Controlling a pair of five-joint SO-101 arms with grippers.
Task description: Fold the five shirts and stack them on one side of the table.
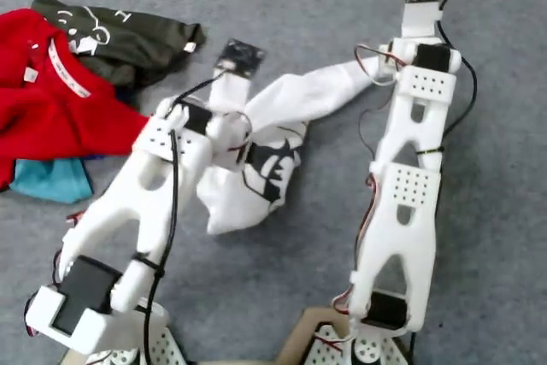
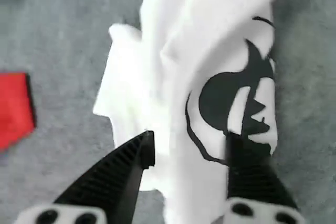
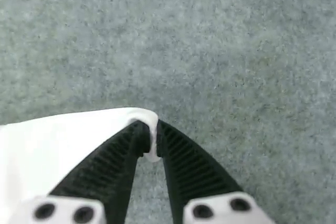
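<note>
My right tool (image 3: 149, 140) is clenched on the white shirt's (image 2: 173, 51) corner, and my left tool (image 2: 191, 142) hangs released astride its print (image 2: 231, 103); I'd clench left on the cloth beneath it, then spread both apart evenly.

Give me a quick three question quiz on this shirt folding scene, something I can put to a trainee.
1. True or false: the right claw is shut on an edge of the white shirt.
2. Which shirt lies partly over the teal shirt? A) the red shirt B) a yellow shirt C) a striped shirt
3. Fill in: the left claw stands open over the white shirt's ____ print.
Key: 1 true; 2 A; 3 black.
</note>
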